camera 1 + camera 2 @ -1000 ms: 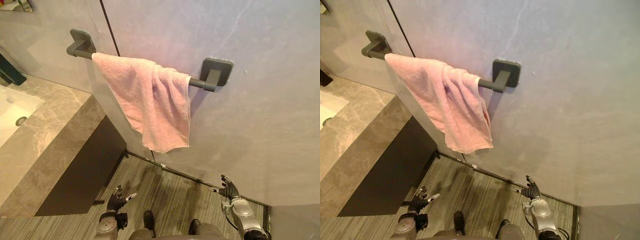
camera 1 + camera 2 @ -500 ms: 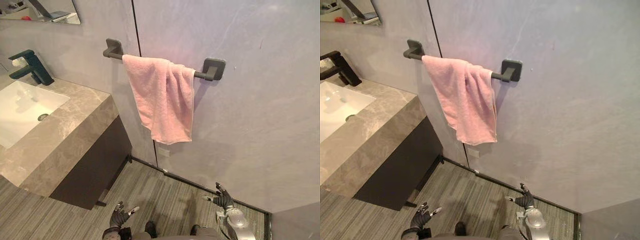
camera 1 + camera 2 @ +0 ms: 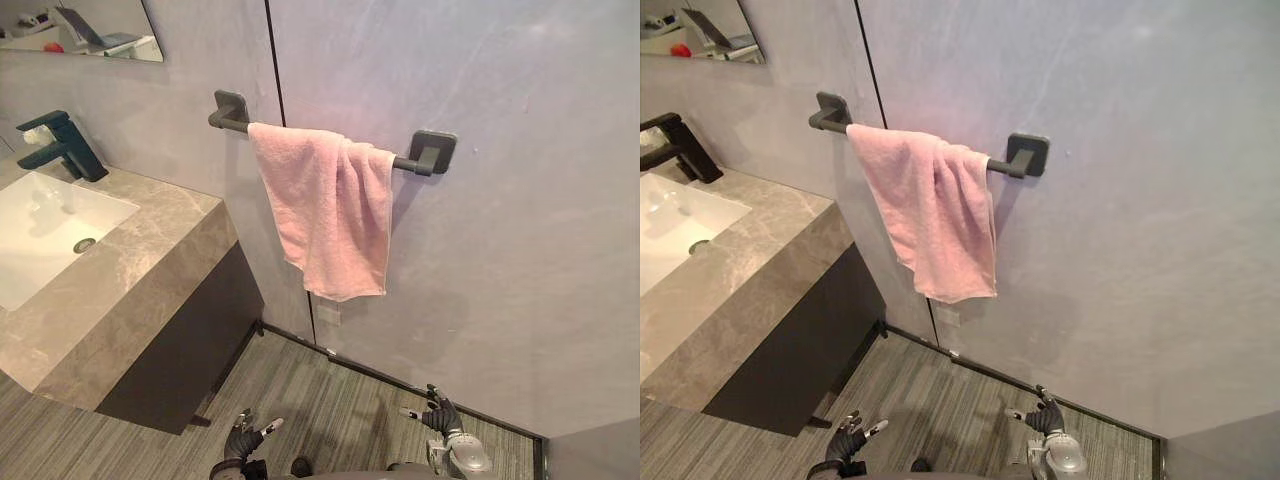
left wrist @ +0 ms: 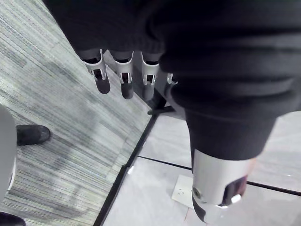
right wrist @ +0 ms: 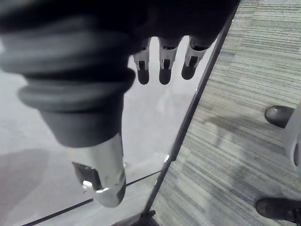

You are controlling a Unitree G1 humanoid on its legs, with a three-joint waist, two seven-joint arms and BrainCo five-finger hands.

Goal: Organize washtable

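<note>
Towel (image 3: 325, 220) hangs on rail (image 3: 405, 162), apart from counter (image 3: 150, 250) edge.

The towel (image 3: 325, 215) hangs over the towel bar (image 3: 428, 153), mounted on the wall (image 3: 520, 220). The washtable (image 3: 150, 240) stands left of the towel, against the wall. The sink basin (image 3: 50, 210) sits in its top, the faucet (image 3: 62, 147) behind the basin, the mirror (image 3: 90, 30) above. A cabinet (image 3: 190, 340) sits beneath the top.

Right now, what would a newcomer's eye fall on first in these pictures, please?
A pink towel hangs over a dark rail on the grey wall. At left stands a marble washtable with a white sink and dark faucet. Low above the floor, the left robot hand and right robot hand are open and empty.
</note>
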